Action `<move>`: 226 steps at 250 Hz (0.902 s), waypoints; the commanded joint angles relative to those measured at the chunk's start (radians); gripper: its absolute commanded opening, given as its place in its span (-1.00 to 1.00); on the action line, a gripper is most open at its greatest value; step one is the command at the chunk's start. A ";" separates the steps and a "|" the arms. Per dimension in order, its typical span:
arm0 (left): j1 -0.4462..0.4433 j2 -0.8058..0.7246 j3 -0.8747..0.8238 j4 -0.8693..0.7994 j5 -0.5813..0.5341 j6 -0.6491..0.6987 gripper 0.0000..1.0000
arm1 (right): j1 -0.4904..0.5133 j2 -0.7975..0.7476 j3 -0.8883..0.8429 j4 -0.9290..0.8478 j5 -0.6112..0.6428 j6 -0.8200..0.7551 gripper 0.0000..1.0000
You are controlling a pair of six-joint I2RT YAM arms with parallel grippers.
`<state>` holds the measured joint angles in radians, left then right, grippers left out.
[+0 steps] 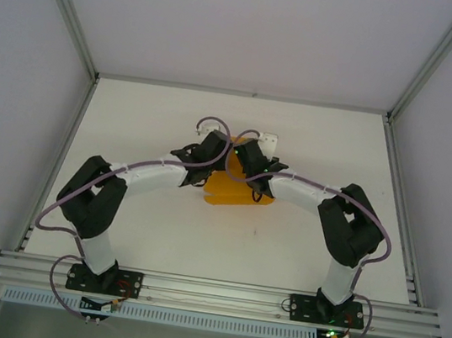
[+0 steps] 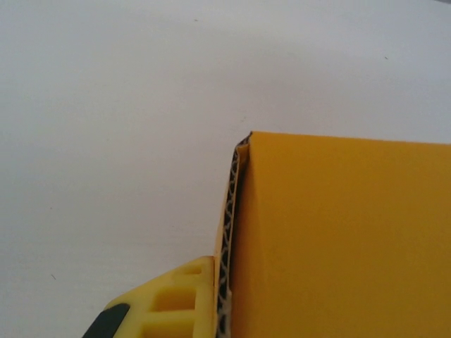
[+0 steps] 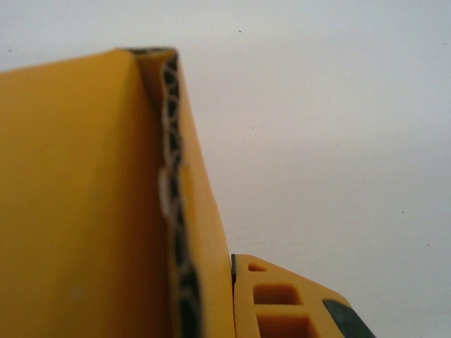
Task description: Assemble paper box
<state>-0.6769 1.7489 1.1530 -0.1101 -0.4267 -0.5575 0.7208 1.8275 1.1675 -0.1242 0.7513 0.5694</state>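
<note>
Step in hand looks like pressing the folded-over end walls home: left fingers (image 2: 180, 299) are closed onto one end wall of the paper box (image 2: 338, 239), one yellow finger flat against the outside of the doubled card, its partner hidden behind the wall; right fingers (image 3: 278, 299) are pinched the same way on the opposite end wall, outer finger touching the card, inner one hidden. Box sits between the two sets of fingers above the white tabletop (image 1: 158, 227); in the top view both wrists cover most of it, with an orange-yellow patch poking out on the side nearer the arm bases. To do it well: squeeze square to the wall so both layers sit flush, hold both ends level so the box doesn't twist, put the pressure along the fold rather than just at the corner, then release one side at a time and check the flap holds; card like this may spring back or crease if pinched crooked, my guess. Look: matte orange-yellow card, plain faces, corrugated core showing dark along the cut edge just beside each finger, wall folded double with a slight gap between layers at the top corner by the left fingers, walls upright so it reads as roughly box-shaped already; inside and other flaps not readable
</note>
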 commanded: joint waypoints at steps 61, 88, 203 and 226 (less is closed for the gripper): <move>0.035 0.010 -0.012 -0.209 -0.221 -0.090 -1.00 | -0.044 -0.019 -0.005 -0.038 0.132 0.103 -1.00; 0.031 -0.021 -0.051 -0.081 -0.096 0.020 -1.00 | -0.043 -0.038 -0.028 0.038 0.051 0.042 -0.84; 0.031 -0.046 -0.027 -0.059 0.025 0.131 -1.00 | -0.038 -0.227 -0.214 0.227 -0.399 -0.190 0.59; 0.036 -0.052 -0.011 -0.073 0.046 0.169 -1.00 | -0.038 -0.307 -0.274 0.285 -0.506 -0.206 1.00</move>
<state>-0.6544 1.7378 1.1179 -0.1448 -0.4076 -0.4541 0.6865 1.6203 0.9474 0.0650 0.4248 0.4206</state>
